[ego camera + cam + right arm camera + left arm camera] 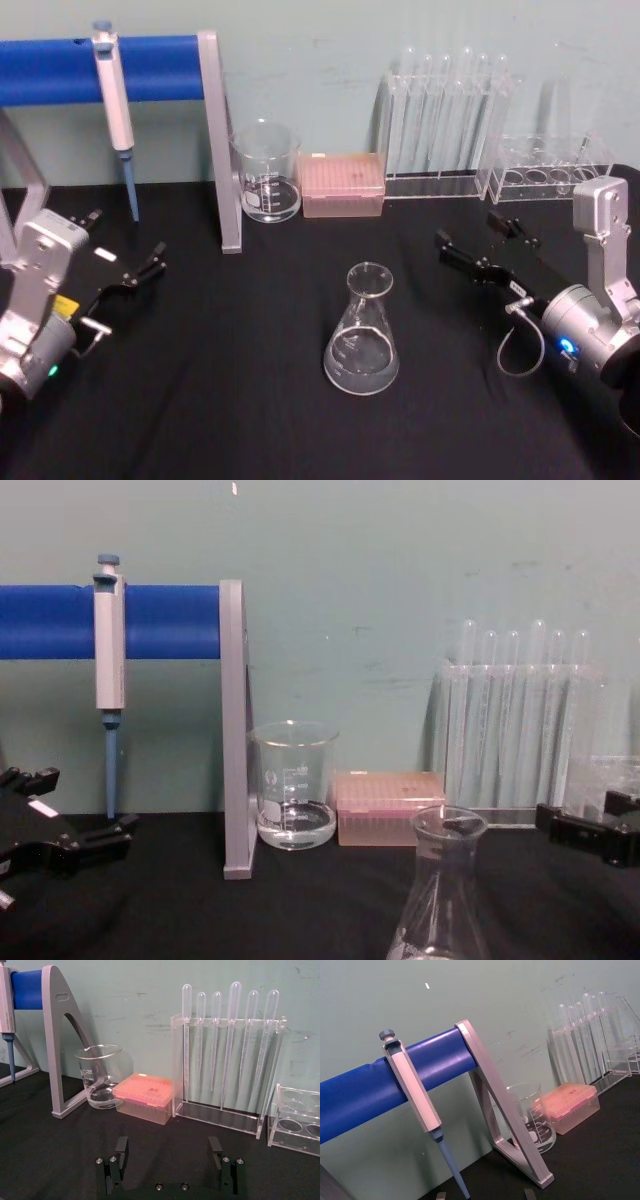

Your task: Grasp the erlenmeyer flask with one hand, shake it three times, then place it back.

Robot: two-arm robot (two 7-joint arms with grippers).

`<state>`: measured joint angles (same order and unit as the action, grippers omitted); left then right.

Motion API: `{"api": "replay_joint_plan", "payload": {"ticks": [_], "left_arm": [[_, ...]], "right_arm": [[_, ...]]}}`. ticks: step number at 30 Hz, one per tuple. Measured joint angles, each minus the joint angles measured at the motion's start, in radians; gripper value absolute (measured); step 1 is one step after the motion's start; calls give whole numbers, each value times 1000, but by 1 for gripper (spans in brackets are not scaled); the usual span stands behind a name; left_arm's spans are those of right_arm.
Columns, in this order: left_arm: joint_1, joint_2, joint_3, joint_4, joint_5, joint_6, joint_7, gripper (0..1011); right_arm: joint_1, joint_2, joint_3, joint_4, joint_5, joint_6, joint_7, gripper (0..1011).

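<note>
The right gripper [483, 247] has its jaws spread wide with nothing between them, hovering low over the black table [220, 400] to the right of the erlenmeyer flask [362, 334] and well apart from it; in the right wrist view the two black fingers [121, 1149] stand far apart and point toward the back row of glassware. The left gripper [122, 252] also has its jaws spread and empty, well to the left of the flask, near the foot of the grey stand [222, 150]. The flask stands upright on the table by itself, touched by neither gripper, with a little clear liquid in its wide base. Behind the flask, a glass beaker [267, 171] sits just beside the stand, and a pink tip box [342, 184] sits right next to the beaker. Farther right behind the flask is a clear rack of pipettes [447, 125], then a lower clear rack [551, 166] beside it. A pipettor [117, 110] hangs from the stand's blue bar [60, 70], behind and left of the flask.
</note>
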<state>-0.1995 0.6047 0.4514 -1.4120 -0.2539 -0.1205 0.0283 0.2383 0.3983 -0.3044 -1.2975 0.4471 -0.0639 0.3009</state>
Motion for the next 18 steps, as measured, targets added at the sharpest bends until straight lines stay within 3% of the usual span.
{"api": "replay_joint_plan", "payload": {"ticks": [18], "left_arm": [[0, 0, 0, 0, 0, 0, 0, 1001]], "right_arm": [[0, 0, 0, 0, 0, 0, 0, 1002]]}}
